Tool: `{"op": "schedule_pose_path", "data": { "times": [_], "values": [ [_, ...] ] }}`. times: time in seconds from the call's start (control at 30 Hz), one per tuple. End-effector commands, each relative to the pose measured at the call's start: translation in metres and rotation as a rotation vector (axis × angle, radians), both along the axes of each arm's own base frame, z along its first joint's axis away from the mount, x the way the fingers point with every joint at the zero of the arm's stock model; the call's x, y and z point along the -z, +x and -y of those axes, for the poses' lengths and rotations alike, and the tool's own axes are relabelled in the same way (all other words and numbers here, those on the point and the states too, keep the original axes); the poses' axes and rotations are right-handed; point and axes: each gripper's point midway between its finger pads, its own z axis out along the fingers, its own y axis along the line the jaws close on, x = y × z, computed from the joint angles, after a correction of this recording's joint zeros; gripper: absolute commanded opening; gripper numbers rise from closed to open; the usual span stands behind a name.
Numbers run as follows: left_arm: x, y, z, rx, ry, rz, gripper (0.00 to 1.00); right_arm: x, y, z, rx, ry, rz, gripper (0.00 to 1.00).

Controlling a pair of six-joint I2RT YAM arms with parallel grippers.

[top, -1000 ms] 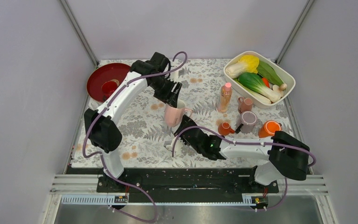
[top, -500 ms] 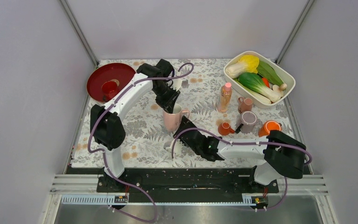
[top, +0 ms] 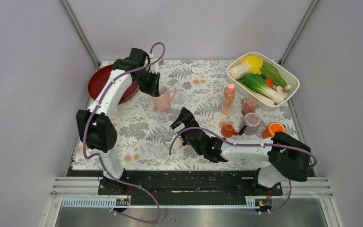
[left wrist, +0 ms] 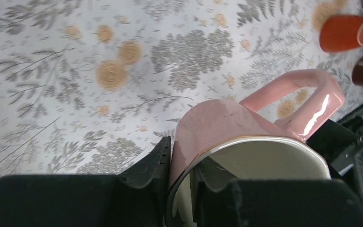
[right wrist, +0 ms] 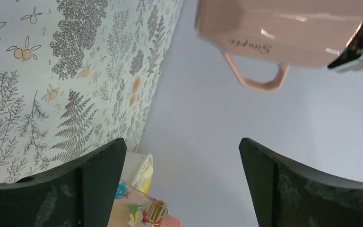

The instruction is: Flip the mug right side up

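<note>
Your left gripper [left wrist: 182, 176] is clamped on the rim of the mug [top: 163, 99], one finger inside and one outside. The mug is mouth up, handle towards the right, just beside the red plate [top: 99, 82] at the far left of the floral tablecloth [top: 194, 75]. Your right gripper [top: 179, 122] is spread wide around nothing, near the table's middle, apart from the mug

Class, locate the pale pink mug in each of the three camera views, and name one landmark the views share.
Top external: mug left of centre, toward the far side.
Left wrist: mug lower centre, handle up-right.
Right wrist: mug along the top edge, handle pointing down.
Shared landmark: the fern-printed tablecloth.
</note>
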Motion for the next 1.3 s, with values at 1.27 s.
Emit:
{"op": "schedule_pose_path", "data": {
  "times": [1.27],
  "values": [
    [-0.010,0.163,-0.410,-1.013,0.240,0.417,0.00,-0.015,-0.033,-0.025,0.280,0.662,-0.561,0.99]
  ]
}}
